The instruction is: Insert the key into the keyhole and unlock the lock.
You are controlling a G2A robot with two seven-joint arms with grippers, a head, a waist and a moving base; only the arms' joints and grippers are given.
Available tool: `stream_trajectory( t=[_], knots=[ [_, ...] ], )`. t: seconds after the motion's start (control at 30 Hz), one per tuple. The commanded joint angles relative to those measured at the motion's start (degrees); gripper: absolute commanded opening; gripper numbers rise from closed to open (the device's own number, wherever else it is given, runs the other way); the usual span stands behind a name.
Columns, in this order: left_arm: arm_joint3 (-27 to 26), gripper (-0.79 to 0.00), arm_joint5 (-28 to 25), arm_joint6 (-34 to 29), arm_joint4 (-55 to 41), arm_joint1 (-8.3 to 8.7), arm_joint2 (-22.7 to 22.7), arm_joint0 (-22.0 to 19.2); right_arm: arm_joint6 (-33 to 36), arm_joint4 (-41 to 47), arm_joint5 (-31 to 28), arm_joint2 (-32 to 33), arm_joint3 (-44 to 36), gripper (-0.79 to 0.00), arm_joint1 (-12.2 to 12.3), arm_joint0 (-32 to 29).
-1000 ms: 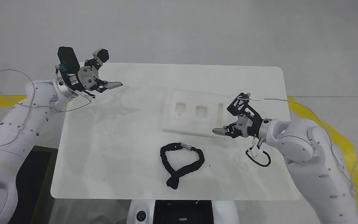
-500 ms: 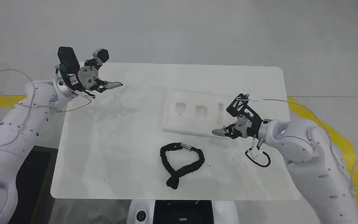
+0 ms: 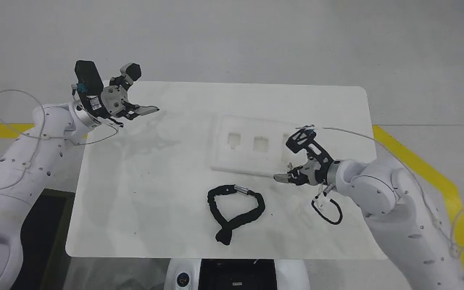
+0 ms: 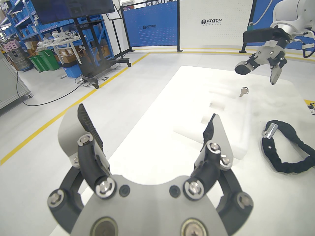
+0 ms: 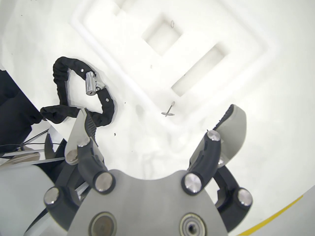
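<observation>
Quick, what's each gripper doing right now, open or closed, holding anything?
Left gripper: open, holding nothing.
Right gripper: open, holding nothing, above the key.

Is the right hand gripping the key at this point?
No, the key sits free on the white foam tray, and the open right hand hovers near it without touching.

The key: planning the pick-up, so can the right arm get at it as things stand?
Probably yes. The right gripper hangs above the key with its jaws wide open, and nothing lies between them. The key sits at the edge of the foam tray, apart from the chain lock.
</observation>
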Motion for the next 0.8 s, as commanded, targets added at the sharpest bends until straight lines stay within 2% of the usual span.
stream_trajectory(
  t=[0.0, 0.2, 0.23, 0.27, 0.37, 0.4, 0.47, 0.67, 0.77],
  knots=[
    [0.0, 0.0, 0.0, 0.0, 0.0, 0.0, 0.0, 0.0, 0.91, 0.18, 1.75, -0.71, 0.65, 0.0, -0.1, 0.63],
    [0.0, 0.0, 0.0, 0.0, 0.0, 0.0, 0.0, 0.0, 1.6, -0.11, 3.72, -2.53, 2.19, 0.0, -0.34, 2.11],
    [0.0, 0.0, 0.0, 0.0, 0.0, 0.0, 0.0, 0.0, 1.69, -0.25, 3.96, -2.78, 2.22, -0.071, -0.37, 2.27],
    [0.0, 0.0, 0.0, 0.0, 0.0, 0.0, 0.0, 0.0, 1.72, -0.32, 4.18, -3.01, 2.29, -0.102, -0.4, 2.4],
    [0.0, 0.0, 0.0, 0.0, 0.0, 0.0, 0.0, 0.0, 1.95, -0.41, 5.51, -3.65, 3.06, -0.139, -0.52, 2.94],
    [0.0, 0.0, 0.0, 0.0, 0.0, 0.0, 0.0, 0.0, 2.19, -0.63, 5.88, -3.91, 3.33, -0.212, -0.55, 3.12],
    [0.0, 0.0, 0.0, 0.0, 0.0, 0.0, 0.0, 0.0, 2.21, -0.56, 6.51, -4.17, 3.71, -0.299, -0.61, 3.44],
    [0.0, 0.0, 0.0, 0.0, 0.0, 0.0, 0.0, 0.0, 2.79, -1.45, 8.66, -4.21, 4.54, -0.259, -0.61, 3.72],
    [0.0, 0.0, 0.0, 0.0, 0.0, 0.0, 0.0, 0.0, 2.93, -1.55, 9.16, -4.41, 5.01, -0.317, -0.64, 3.83]
  ],
)
